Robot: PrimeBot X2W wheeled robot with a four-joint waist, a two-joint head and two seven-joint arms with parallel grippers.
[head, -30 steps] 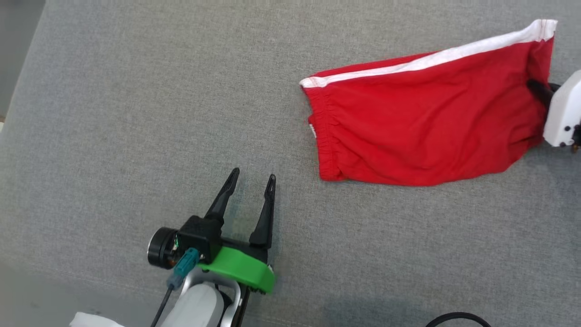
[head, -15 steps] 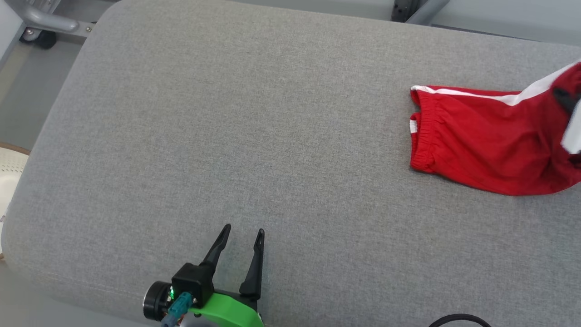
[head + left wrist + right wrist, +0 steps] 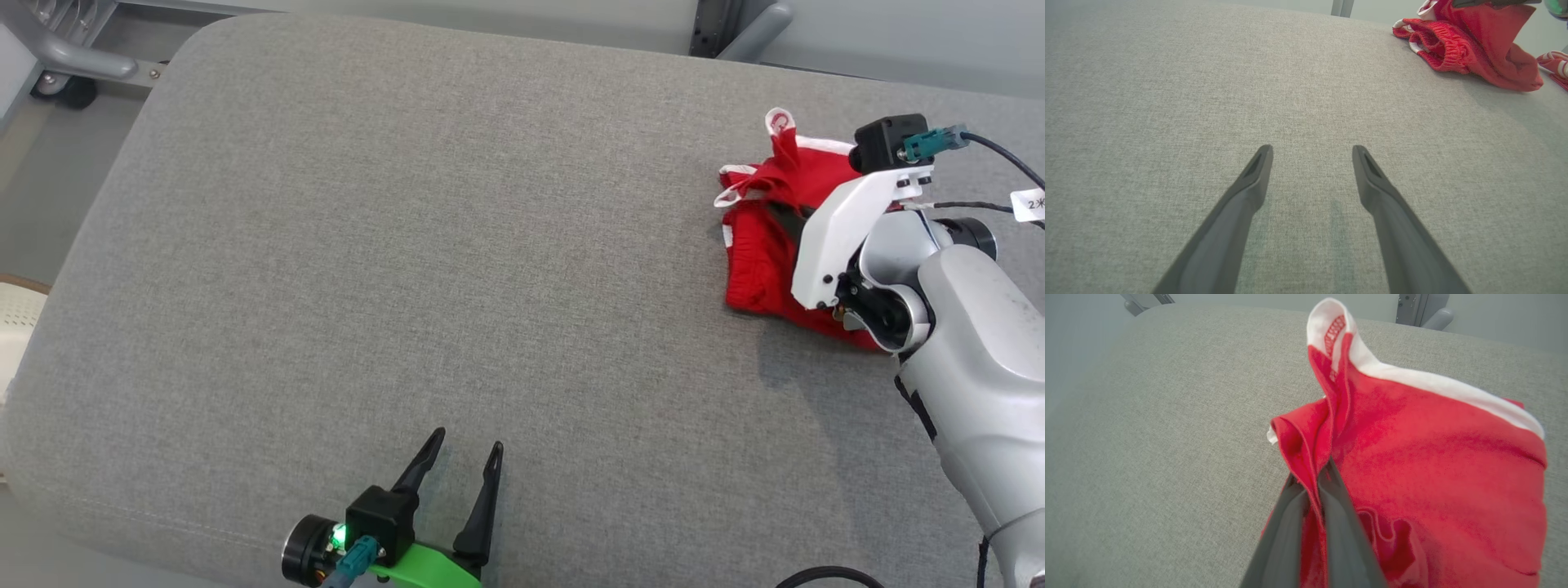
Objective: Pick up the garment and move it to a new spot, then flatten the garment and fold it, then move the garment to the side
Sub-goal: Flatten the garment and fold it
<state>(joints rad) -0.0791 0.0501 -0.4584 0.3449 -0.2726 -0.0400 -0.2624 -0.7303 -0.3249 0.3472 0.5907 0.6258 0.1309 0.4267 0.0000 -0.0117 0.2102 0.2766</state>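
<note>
Right pincer (image 3: 1318, 475) clamped on the half-folded red garment (image 3: 1433, 457), on grey tabletop (image 3: 408, 245).
Left pincer (image 3: 467, 441) wide open, empty; flattening seems done, folding under way, side move undone.

A second ago the garment (image 3: 759, 269) lay stretched long and flat on the bench (image 3: 408, 245). Now it is being folded in half with a white-edged corner (image 3: 780, 122) standing up. The right gripper (image 3: 1310, 473), then at the cloth's far end, now sits over the left end, fingers (image 3: 1339, 522) pinched on a red fold. The head camera has swung, bringing the bench's back edge into view.
</note>
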